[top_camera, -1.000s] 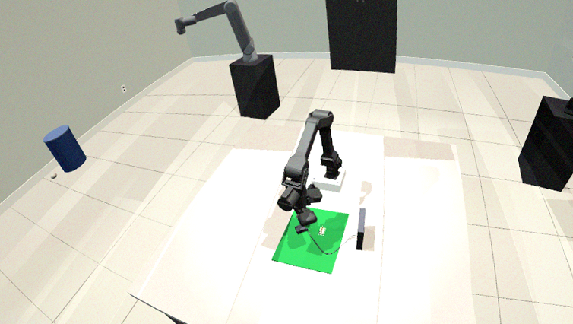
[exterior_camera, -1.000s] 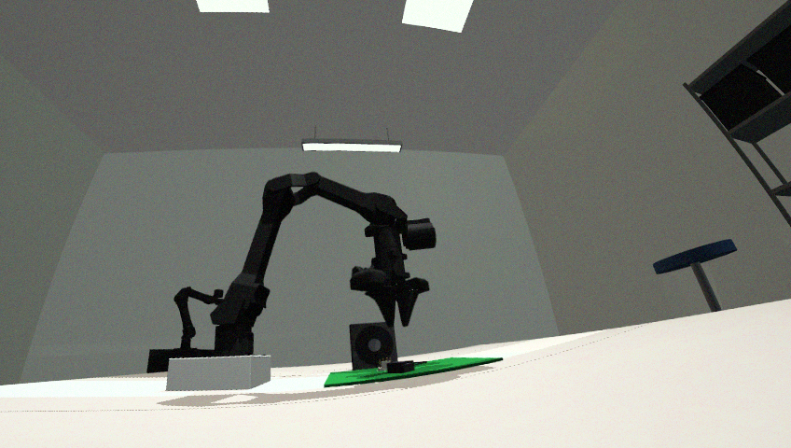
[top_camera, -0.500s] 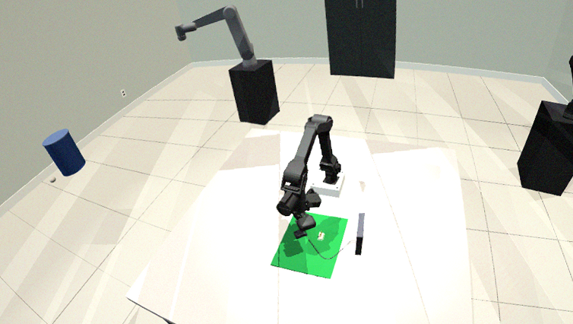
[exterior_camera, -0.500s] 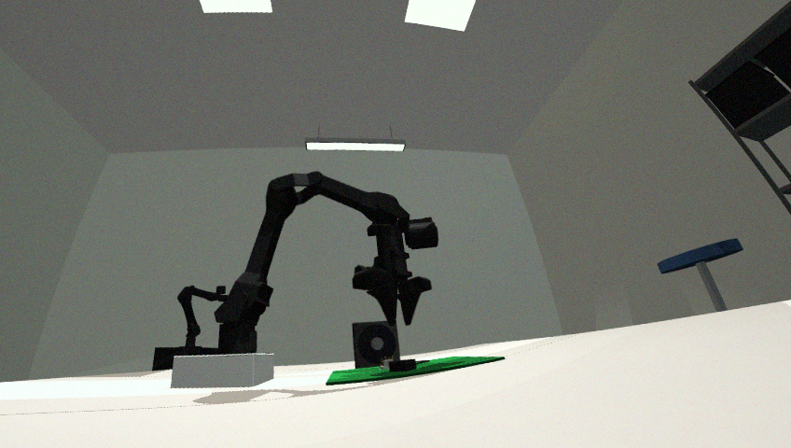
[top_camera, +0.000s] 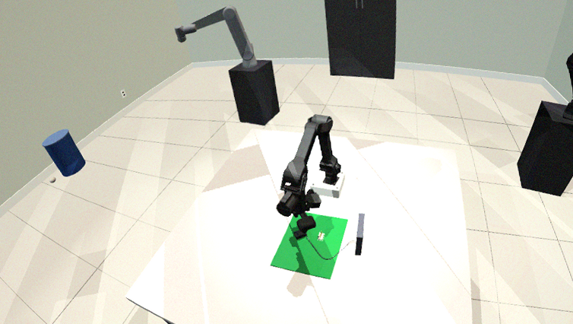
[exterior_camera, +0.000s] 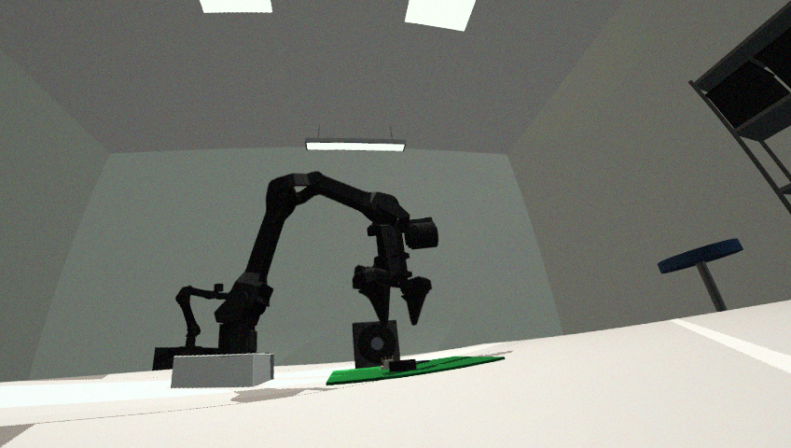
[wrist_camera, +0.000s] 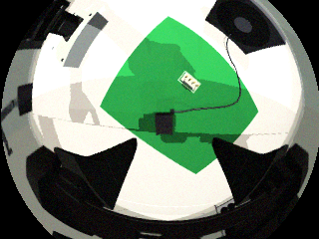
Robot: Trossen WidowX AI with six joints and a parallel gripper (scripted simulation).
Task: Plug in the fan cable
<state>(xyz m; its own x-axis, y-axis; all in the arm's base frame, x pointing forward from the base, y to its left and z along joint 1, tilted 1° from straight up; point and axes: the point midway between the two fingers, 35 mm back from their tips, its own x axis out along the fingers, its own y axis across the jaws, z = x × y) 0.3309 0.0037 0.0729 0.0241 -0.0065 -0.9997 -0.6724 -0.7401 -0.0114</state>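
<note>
The black plug [top_camera: 301, 234] [exterior_camera: 402, 365] [wrist_camera: 164, 122] lies on the green board [top_camera: 336, 228] [exterior_camera: 465, 362] [wrist_camera: 169, 32], apart from the white four-pin header [top_camera: 321, 236] [wrist_camera: 189, 82]. The header's pins are uncovered. The thin cable [top_camera: 328, 259] [wrist_camera: 239, 85] curves from the plug to the black fan [top_camera: 359, 235] [exterior_camera: 377, 343] [wrist_camera: 242, 25], which stands beside the board. My gripper [exterior_camera: 399, 323] [wrist_camera: 175, 141] is open and empty, above the board, with its fingertips clear of the plug. In the top view the fingertips are largely hidden.
The arm's pale base block [top_camera: 326, 189] [exterior_camera: 214, 371] stands behind the board in the top view. The fan is an upright obstacle at the board's right there. The cable loops across the board between plug and fan.
</note>
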